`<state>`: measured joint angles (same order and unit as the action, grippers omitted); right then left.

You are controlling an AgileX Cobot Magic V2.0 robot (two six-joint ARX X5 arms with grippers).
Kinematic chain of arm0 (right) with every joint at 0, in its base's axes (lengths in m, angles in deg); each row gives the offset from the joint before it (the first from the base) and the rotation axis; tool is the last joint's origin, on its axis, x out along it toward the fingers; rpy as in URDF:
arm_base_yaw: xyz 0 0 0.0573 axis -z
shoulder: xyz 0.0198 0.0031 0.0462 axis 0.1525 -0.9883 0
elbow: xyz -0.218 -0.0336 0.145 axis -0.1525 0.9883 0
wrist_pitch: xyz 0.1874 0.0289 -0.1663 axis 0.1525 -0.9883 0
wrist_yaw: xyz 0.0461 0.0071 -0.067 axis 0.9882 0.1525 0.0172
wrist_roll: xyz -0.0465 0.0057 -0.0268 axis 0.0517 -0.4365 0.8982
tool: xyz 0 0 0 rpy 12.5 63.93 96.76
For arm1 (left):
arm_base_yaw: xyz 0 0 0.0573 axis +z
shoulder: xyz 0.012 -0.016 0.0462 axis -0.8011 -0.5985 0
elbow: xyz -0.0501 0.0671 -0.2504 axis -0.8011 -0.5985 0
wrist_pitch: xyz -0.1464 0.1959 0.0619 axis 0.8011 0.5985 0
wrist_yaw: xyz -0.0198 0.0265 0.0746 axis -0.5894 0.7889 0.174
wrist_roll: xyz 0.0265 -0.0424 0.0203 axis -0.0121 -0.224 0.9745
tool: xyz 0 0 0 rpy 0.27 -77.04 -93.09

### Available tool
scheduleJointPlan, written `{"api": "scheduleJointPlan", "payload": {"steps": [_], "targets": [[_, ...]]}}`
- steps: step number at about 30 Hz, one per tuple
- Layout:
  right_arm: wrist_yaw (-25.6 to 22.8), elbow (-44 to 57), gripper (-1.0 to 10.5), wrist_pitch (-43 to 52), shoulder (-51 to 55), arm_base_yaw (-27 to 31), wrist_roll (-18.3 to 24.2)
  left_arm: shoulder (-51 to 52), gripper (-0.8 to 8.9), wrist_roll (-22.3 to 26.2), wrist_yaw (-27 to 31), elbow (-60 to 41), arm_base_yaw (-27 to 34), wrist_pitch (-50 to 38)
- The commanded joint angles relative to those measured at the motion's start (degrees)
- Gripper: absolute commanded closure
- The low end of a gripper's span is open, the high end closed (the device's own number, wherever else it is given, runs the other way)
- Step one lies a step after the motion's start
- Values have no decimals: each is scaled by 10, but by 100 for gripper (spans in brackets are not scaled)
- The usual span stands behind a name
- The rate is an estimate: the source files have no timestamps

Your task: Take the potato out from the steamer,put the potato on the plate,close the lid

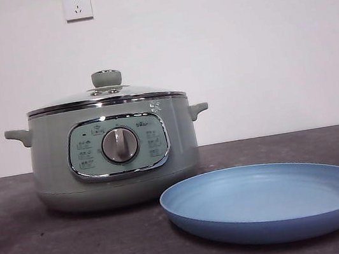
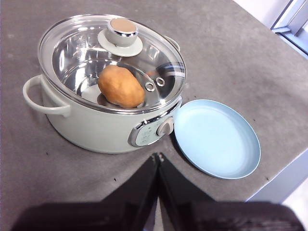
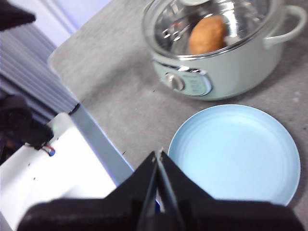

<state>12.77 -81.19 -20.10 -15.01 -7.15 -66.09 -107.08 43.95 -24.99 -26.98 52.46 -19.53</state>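
The orange-brown oval potato [image 2: 121, 86] lies inside the sage-green round steamer [image 1: 116, 167] under its glass lid [image 2: 111, 57]; the light-blue plate [image 1: 268, 201] sits beside it. Left hand [image 2: 158, 157] and right hand [image 3: 158, 154] are both closed, holding nothing.

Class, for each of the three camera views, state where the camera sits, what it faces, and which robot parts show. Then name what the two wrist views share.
Front view: low at table height, facing the sage-green steamer and light-blue plate; no robot parts.
Left wrist view: above, looking down at the glass lid over the orange-brown potato; the left gripper shows, shut.
Right wrist view: above the plate; the right gripper shows, shut.
Shared: steamer, potato, plate.
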Motion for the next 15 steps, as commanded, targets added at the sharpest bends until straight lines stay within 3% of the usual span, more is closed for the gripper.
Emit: {"api": "scheduleJointPlan", "payload": {"steps": [1,3,4,5,7,8,10,15], "targets": [[1,-2,939,2,-1,-5,16,0,813,16,-2,2,0,1],[0,-2,933,2,0,-5,14,0,770,16,-2,2,0,1],[0,-2,887,3,0,-5,12,0,679,16,-2,2,0,1],[0,-3,807,3,0,-5,11,0,564,16,-2,2,0,1],[-2,-3,536,3,0,-5,1,0,263,16,-2,2,0,0],[-2,-3,400,3,0,-5,-4,0,182,16,-2,2,0,-1],[-2,-3,282,3,0,-5,-13,0,173,16,-2,2,0,-3],[-2,-3,286,3,0,-5,-14,0,176,14,-2,2,0,-15]]}}
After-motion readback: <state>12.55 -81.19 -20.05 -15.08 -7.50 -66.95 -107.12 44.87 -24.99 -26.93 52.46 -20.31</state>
